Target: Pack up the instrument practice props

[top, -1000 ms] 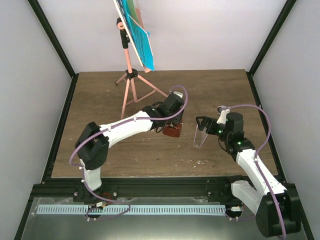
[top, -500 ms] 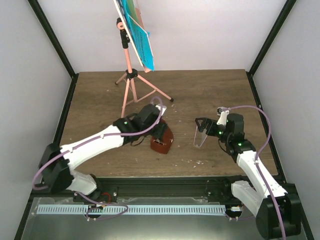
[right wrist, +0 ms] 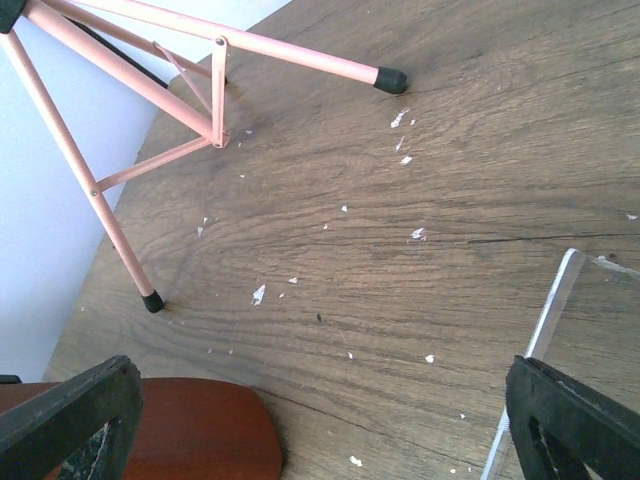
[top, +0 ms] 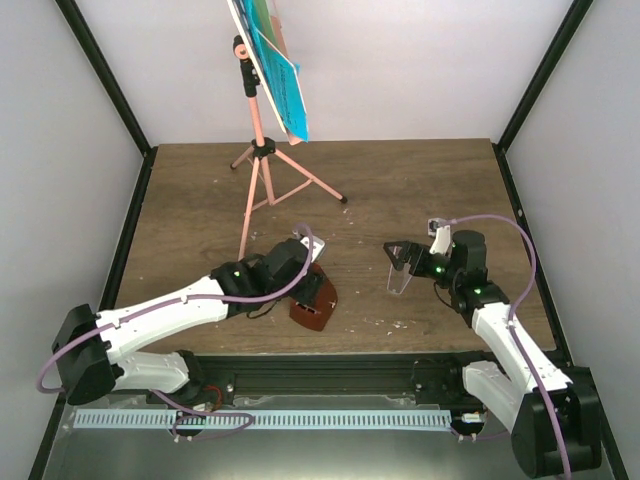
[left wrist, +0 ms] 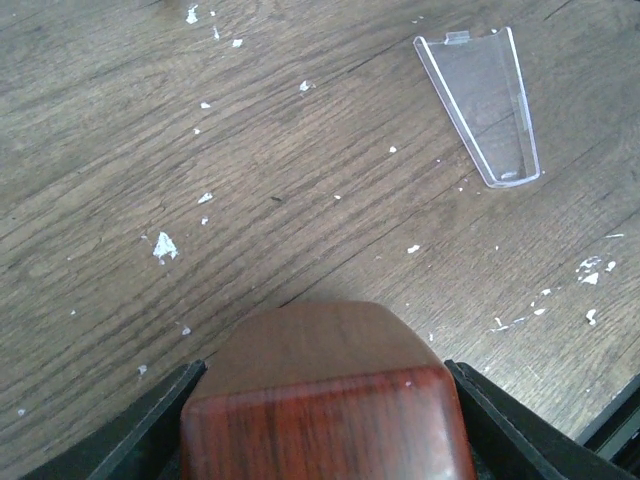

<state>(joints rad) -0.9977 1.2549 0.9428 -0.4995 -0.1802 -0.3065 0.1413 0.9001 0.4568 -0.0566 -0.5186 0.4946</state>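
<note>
the top view shows the whole layout: the left arm reaches low across the worktop [top: 420,190], its left tool [top: 308,288] clenched on the reddish-brown metronome [top: 314,304], which is near the worktop's near edge, left of centre. the right tool [top: 399,253] sits to the right of it, directly over the clear cover [top: 397,276]; from above i cannot tell whether the two touch. the left wrist view settles part of that: the cover lies flat on the wood with nothing gripping it, well apart from the metronome, whose sides are pressed by a dark finger [left wrist: 140,432] on each side. that view also catches a black rail [left wrist: 618,432] at the worktop's edge, close to the metronome's right. the right wrist view shows its own fingers [right wrist: 70,418] spread wide, released, with only one edge of the cover between them. the pink music stand [top: 257,150] stands at the far left, its blue page [top: 283,85] on the desk visible only from above; the wrist view sees just its legs. a stretch of wood with white flecks [right wrist: 258,294] separates the stand's feet from both tools.
</note>
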